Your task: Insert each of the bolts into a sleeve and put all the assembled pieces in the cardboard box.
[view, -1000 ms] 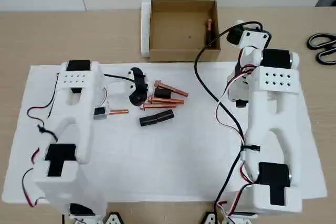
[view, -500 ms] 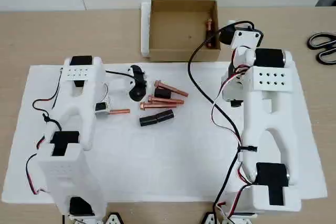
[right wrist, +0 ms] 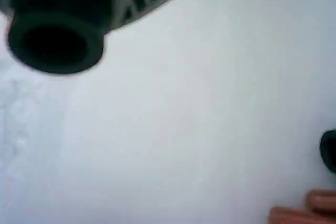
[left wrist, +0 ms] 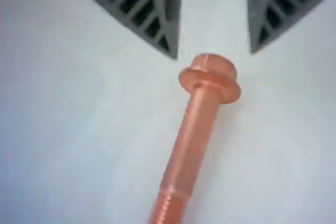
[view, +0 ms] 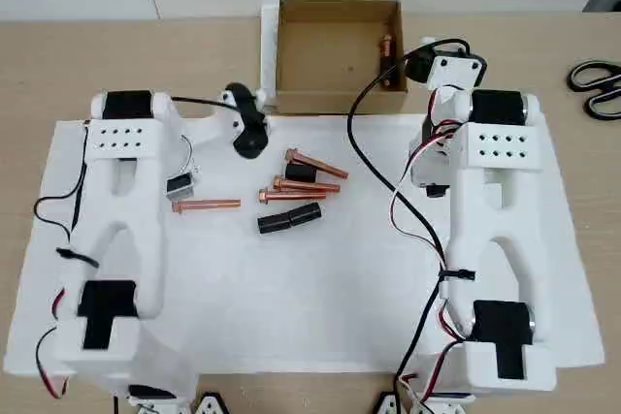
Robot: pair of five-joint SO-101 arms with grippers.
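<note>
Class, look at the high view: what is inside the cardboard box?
One copper bolt lies by the right wall of the cardboard box; its floor is otherwise bare. A black cable crosses that corner, hiding whether a sleeve is on the bolt.

- The high view looks steeply down over the table (view: pixel 58 65) from a fixed place. The robot's side is at the lower edge of the frame, the cardboard box (view: pixel 330 102) is at top centre, and the whole white mat (view: pixel 320 307) lies between.
- The left wrist view faces down at the mat from very near, past the left gripper (left wrist: pixel 212 40). Its lone bolt (left wrist: pixel 202 124) is the one left of centre in the high view.
- The right wrist view is also very near the mat. A bolt end (right wrist: pixel 299 213) shows at its edge; which bolt of the high view's middle group it is, I cannot tell.
</note>
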